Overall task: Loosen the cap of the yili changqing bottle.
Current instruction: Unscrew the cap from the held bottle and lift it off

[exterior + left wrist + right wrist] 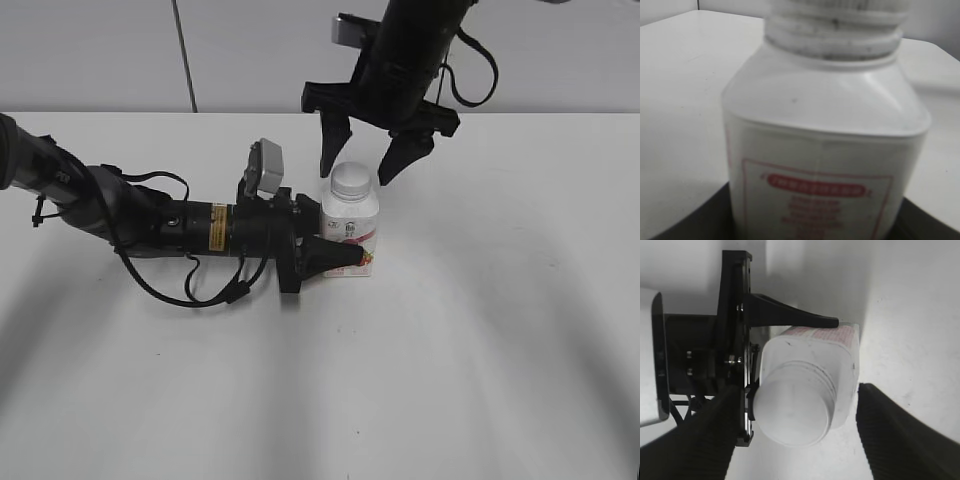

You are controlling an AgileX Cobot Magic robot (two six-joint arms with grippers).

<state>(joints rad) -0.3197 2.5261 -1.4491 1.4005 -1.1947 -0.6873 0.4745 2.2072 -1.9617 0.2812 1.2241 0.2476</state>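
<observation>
One container stands on the white surface (480,360): the yili changqing bottle (350,238), upright near the middle of the exterior view, with the cap (352,180) screwed on its round neck. The bottle is opaque white plastic, so whatever it holds cannot be seen. Its body is squarish with sloped shoulders, and the cap is a plain white disc narrower than the body, ribbed around its edge. The label carries pink-red printing with a bit of fruit colour low on the front; in the left wrist view the bottle (825,150) fills the picture, and a red frame encloses a red banner and lines of small text, all too blurred to read. A small dark mark on the front in the exterior view is too small to make out as well. The left gripper (335,250) reaches in level from the left and clamps the lower body of the bottle, one finger (790,315) lying along the labelled side. The right gripper (365,160) hangs from above with its fingers spread wide, one on each side of the cap (792,412), neither touching it.
</observation>
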